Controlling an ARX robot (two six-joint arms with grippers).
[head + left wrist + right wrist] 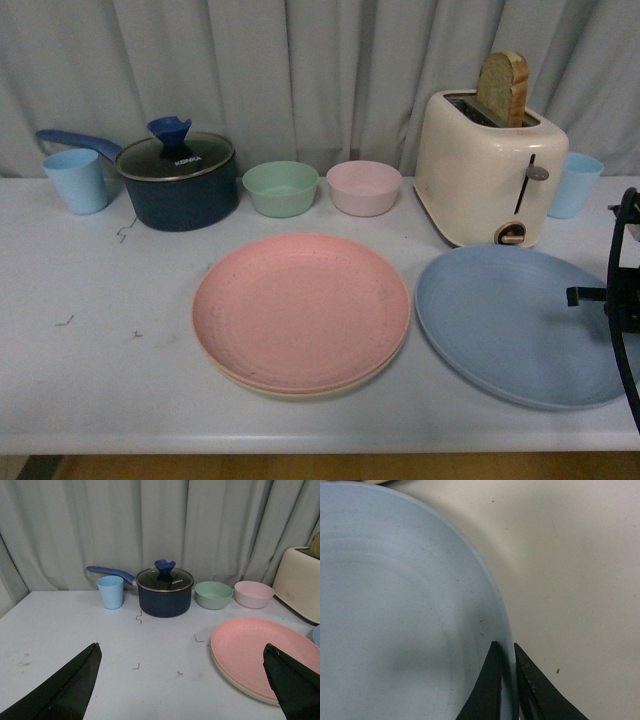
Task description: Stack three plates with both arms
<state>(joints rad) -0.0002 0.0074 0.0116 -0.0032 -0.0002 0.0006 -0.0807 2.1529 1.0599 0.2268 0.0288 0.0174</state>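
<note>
Now right pincer [505, 644] pinches narrow on the blue plate [395, 605] rim; left pincer [181, 646] gapes wide.

Across the upper frame, on the white surface [100, 350] before a grey curtain [300, 70]: light blue cup [77, 180], lidded dark blue pot [180, 190], green bowl [281, 188], pink bowl [364, 187], cream toaster [488, 180] holding a bread slice [503, 88], second blue cup [575, 185].

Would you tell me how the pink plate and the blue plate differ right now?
The pink plate rests on the cream plate; the blue plate lies alone on the table. The right gripper grips the blue plate's rim; nothing holds the pink plate. Both are round and shallow.
</note>
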